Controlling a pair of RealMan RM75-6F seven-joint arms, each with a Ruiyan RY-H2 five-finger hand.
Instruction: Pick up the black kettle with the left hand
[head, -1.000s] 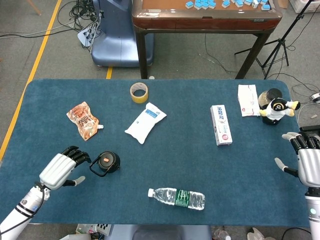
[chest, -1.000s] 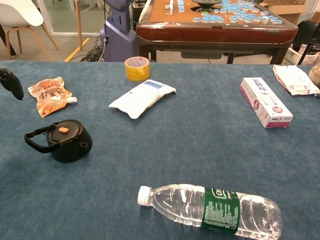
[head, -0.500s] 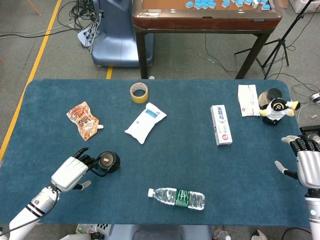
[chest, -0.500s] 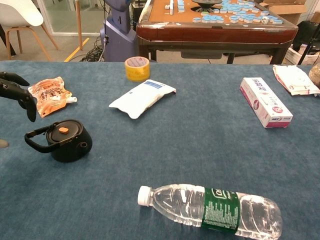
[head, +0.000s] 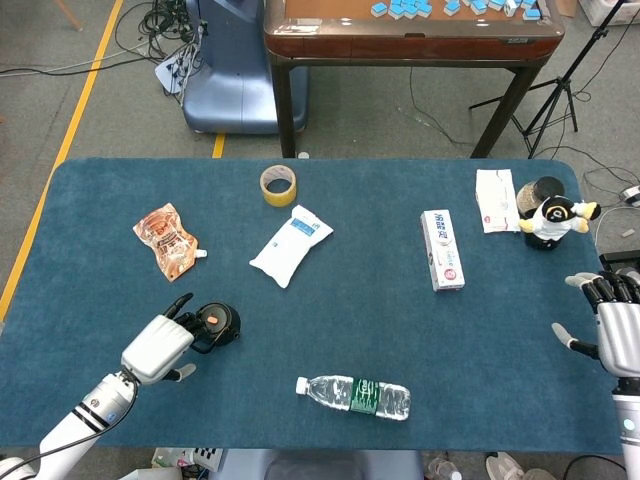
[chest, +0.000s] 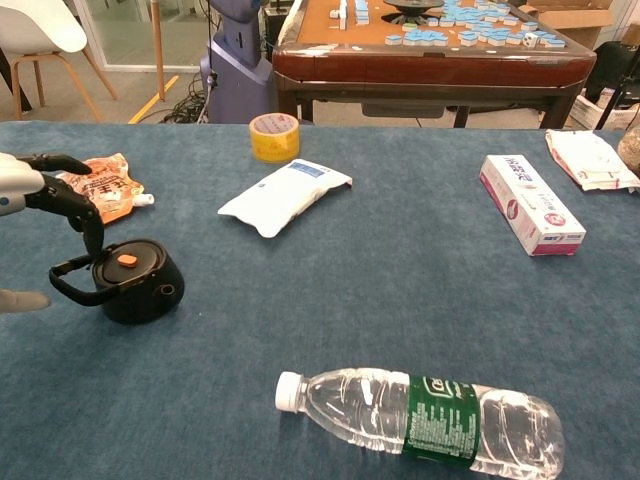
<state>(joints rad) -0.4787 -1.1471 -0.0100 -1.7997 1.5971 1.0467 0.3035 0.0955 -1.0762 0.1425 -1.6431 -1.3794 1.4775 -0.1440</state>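
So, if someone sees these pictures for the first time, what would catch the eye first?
Probably the left hand at the near left of the table, its fingers spread right over the handle of the black kettle, not yet closed on it. Next, the clear water bottle lying on its side at the near edge, and the yellow tape roll at the far side.

Black kettle (chest: 135, 282) with an orange lid knob on blue table cloth (head: 350, 300); yellow tape roll (head: 278, 185).
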